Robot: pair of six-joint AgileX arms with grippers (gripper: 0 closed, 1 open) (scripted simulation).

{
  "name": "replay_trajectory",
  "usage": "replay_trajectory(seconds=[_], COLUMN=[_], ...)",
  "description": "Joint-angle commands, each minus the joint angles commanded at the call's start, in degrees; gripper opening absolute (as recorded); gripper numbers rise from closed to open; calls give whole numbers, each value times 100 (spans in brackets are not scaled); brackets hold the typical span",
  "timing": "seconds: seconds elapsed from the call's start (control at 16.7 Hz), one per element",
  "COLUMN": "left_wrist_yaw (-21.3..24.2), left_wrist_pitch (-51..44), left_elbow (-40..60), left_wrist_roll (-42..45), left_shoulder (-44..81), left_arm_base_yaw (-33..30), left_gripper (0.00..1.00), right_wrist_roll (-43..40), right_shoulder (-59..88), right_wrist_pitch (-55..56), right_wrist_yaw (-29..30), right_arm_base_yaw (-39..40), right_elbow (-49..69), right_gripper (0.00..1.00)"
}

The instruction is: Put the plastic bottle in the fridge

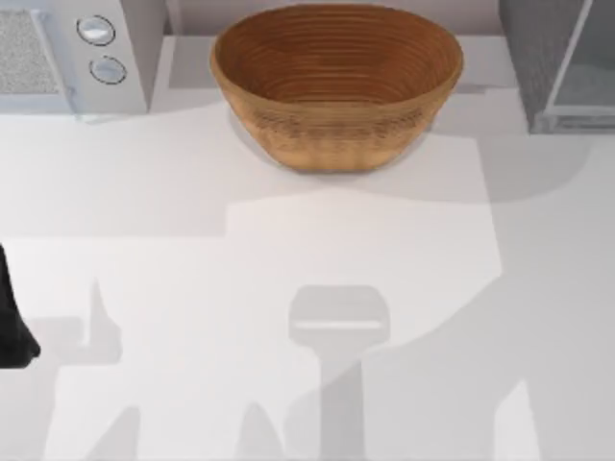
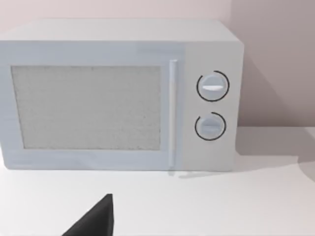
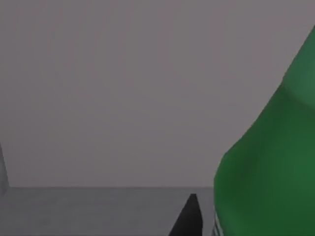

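The right gripper's state I cannot tell; one dark fingertip [image 3: 189, 216] shows just beside the green plastic bottle [image 3: 268, 167], in front of a plain grey surface. The left arm [image 1: 14, 322] is parked at the worktop's left edge, facing the white microwave [image 2: 118, 96] in the back left corner. The fridge [image 1: 557, 62] stands in the back right corner, and a woven basket [image 1: 336, 86] sits at the back edge between them.

One basket [image 1: 336, 86], one microwave [image 2: 118, 96] with two knobs, one fridge [image 1: 562, 62], one green bottle [image 3: 270, 162].
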Motion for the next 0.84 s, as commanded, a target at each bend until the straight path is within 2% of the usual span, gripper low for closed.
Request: replay_trajectory(seconds=[0.48,0.84], left_wrist_yaw=[0,0], left_wrist_pitch=[0,0], left_elbow=[0,0], left_wrist_roll=[0,0], left_shoulder=[0,0], left_arm_base_yaw=[0,0], left_gripper=[100,100], right_wrist_roll=[0,0], right_shoulder=[0,0], right_wrist_pitch=[0,0], right_wrist_yaw=[0,0], right_arm_base_yaw=[0,0], right_elbow=[0,0], right_gripper=[98,100])
